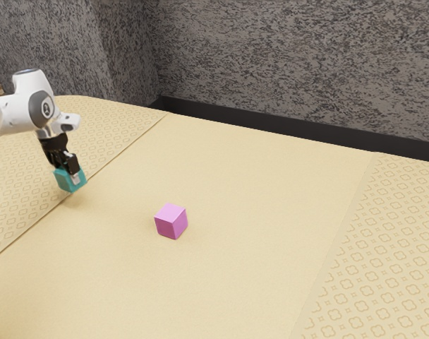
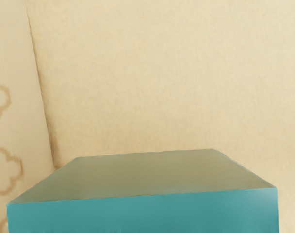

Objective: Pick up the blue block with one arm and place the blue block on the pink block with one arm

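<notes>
From the side, the jaws grip the blue block (image 1: 68, 181) at the exterior view's left. The pink block (image 1: 171, 221) waits well apart on the counter (image 1: 271, 212), near the exterior view's middle. At the wrist, the blue block (image 2: 142, 194) looms just under the hand.

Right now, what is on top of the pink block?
Nothing: the pink block has a bare top. The blue block hangs in the claw toward the exterior view's left, apart from it. The pink block's underside, on the table, is hidden.
</notes>
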Motion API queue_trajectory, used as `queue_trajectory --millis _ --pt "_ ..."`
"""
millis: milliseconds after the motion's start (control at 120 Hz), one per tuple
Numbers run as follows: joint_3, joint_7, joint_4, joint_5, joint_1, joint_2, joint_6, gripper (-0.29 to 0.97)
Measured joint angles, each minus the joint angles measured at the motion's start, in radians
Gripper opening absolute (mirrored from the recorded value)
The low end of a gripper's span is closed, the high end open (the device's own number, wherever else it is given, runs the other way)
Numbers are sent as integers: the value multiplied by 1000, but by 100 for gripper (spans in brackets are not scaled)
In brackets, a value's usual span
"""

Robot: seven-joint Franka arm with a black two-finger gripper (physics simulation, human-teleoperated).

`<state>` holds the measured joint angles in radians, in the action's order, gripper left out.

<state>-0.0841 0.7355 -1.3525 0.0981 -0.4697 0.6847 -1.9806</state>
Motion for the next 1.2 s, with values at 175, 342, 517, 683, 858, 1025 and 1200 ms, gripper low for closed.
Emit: queue_trajectory --millis 175,342,517,683,858,1025,1200 --pt "94 -36 -98 -26 3 -92 13 36" --pt "200 -111 -166 -50 5 -159 15 36" --pt "325 -243 -184 -79 6 -173 19 36" --pt "413 -391 -190 -131 11 -171 24 36" --pt "448 -525 -265 -179 27 -200 14 36" --pt "488 -623 -349 -193 28 -254 -23 36" --pt "535 -698 -393 -238 28 -270 -75 37"
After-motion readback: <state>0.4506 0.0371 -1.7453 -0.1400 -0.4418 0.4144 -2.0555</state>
